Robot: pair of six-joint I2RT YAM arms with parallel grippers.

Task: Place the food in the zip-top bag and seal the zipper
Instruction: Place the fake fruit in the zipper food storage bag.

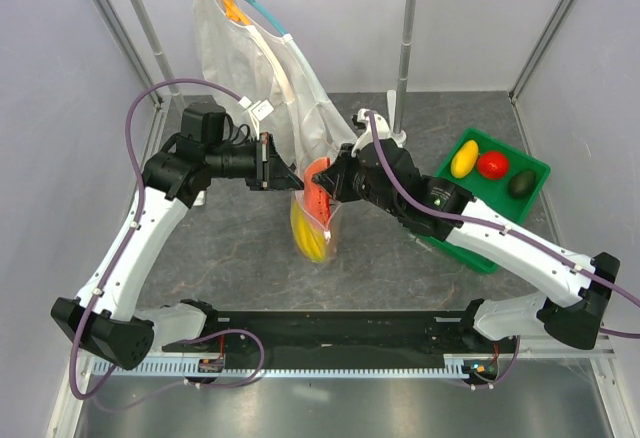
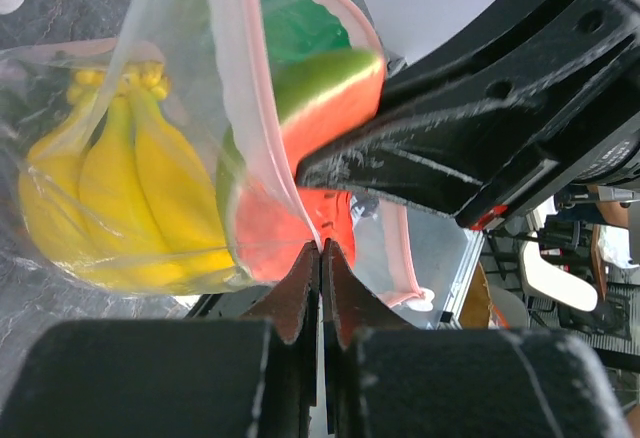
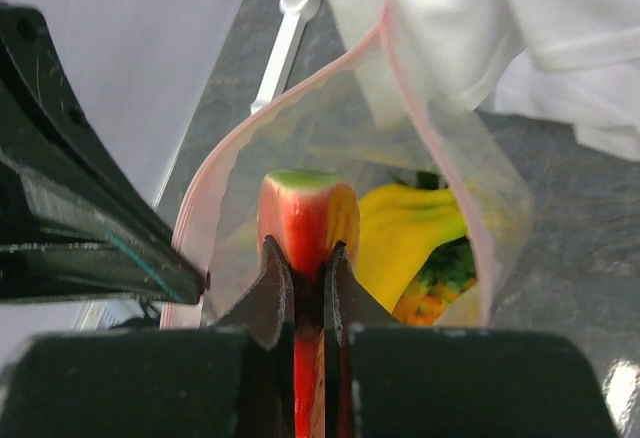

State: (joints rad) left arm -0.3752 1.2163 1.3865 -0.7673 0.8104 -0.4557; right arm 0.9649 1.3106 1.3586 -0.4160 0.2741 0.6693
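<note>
The left gripper [image 2: 321, 250] is clamped shut on the zipper [image 3: 236, 134] at 9 o'clock of the bag's [image 1: 318, 233] mouth. It seems to pinch that rim so the soft mouth is lifted and pulled open, giving the other arm an opening to drop into. The right gripper [image 3: 305, 248], coming in from 3 o'clock, is closed on the watermelon [image 3: 305, 203]. It grips the slice by its red flesh with the green rind pointing into the mouth, thin edge first, which should slip between the rims easily. The slice sits right at the opening, not yet released. The banana [image 2: 130, 183] and pineapple [image 3: 430, 293] lie in the bag's bottom, at 6 o'clock of the mouth. On the table [image 1: 220, 258], the tray [image 1: 535, 173] is well apart at 3 o'clock. The zipper gapes unsealed.
</note>
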